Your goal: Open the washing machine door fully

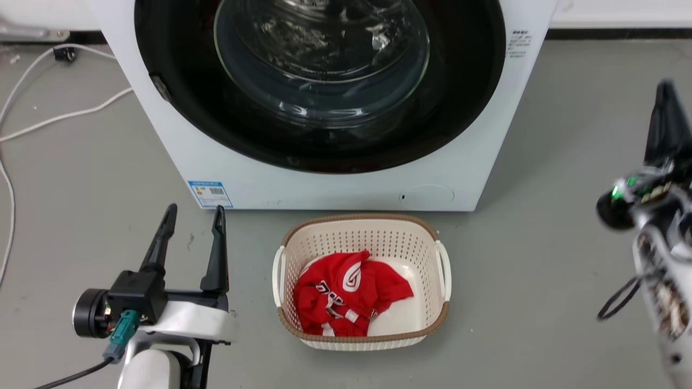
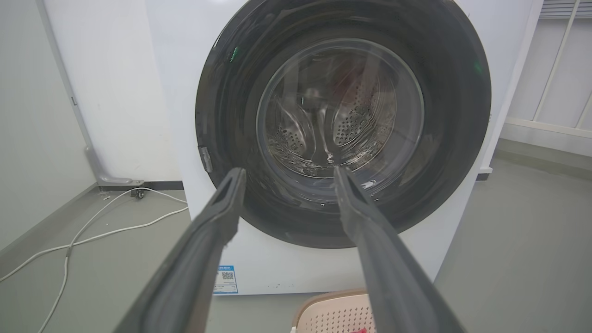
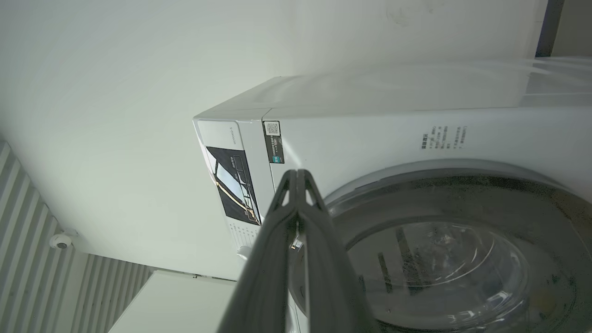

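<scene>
The white washing machine (image 1: 335, 189) stands ahead with its round glossy-black washing machine door (image 1: 465, 86) lying flush against the front, its clear glass bowl in the centre. Low on the left, short of the machine's front, my left gripper (image 1: 194, 216) is open with nothing between its fingers. From the left wrist view the washing machine door (image 2: 462, 101) lies beyond the spread fingers (image 2: 217, 217). My right gripper (image 1: 667, 89) hovers at the far right, away from the machine, fingers pressed together. In the right wrist view it (image 3: 298, 173) points at the washing machine (image 3: 370, 138) front above the washing machine door (image 3: 532, 194).
A perforated cream laundry basket (image 1: 443, 270) holding a red garment (image 1: 346, 294) sits on the grey floor right before the machine. White cables (image 1: 65, 113) trail across the floor at the left. A small round filter cap (image 1: 430, 194) is low on the machine's front.
</scene>
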Controlling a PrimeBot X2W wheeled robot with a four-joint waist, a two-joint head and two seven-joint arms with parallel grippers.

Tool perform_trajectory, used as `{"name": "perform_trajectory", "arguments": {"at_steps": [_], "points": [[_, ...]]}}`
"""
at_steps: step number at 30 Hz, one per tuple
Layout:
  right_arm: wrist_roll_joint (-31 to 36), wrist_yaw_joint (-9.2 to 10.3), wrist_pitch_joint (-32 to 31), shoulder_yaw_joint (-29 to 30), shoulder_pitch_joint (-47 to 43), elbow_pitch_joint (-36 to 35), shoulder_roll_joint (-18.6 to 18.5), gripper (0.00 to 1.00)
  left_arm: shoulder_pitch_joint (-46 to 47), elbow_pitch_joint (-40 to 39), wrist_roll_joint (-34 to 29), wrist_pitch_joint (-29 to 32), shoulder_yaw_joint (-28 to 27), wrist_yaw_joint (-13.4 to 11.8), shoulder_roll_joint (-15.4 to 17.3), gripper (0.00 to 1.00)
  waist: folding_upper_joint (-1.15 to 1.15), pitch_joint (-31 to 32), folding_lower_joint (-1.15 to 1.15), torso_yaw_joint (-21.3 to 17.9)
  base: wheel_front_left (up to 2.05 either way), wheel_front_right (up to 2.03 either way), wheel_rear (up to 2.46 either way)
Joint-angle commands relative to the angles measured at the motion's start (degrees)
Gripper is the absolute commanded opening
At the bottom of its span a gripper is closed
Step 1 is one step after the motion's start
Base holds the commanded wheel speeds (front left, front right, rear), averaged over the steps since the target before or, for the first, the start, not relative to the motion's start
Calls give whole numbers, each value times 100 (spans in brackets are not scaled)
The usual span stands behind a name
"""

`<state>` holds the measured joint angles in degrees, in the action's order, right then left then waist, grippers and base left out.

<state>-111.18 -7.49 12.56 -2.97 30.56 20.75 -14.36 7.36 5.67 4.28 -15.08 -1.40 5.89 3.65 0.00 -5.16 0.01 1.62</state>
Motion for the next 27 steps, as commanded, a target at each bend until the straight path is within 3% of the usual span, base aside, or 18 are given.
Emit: {"name": "perform_trajectory", "arguments": {"at_steps": [1,8,12,20,27], "points": [[-91,1,-96,-153,345,211,-183,0,100,-33,7,-13,-28,10,8,100,0,-137,-1,32,0,0,0],[-282,0,-743,-1380,2148,1462,-1101,0,311,-158,-41,-13,-39,59,13,100,0,-533,-1,110,0,0,0],[-152,0,-1258,-2296,3241,2275,-1323,0,415,-206,-41,-13,-3,87,7,100,0,-730,-1,151,0,0,0],[214,0,-2340,-3735,5076,3782,-938,0,627,-292,-11,-13,-7,120,36,100,0,-1145,-1,183,0,0,0],[536,0,-2846,-4389,6136,4848,-395,0,843,-363,-10,-13,7,145,55,100,0,-1517,-1,241,0,0,0]]}}
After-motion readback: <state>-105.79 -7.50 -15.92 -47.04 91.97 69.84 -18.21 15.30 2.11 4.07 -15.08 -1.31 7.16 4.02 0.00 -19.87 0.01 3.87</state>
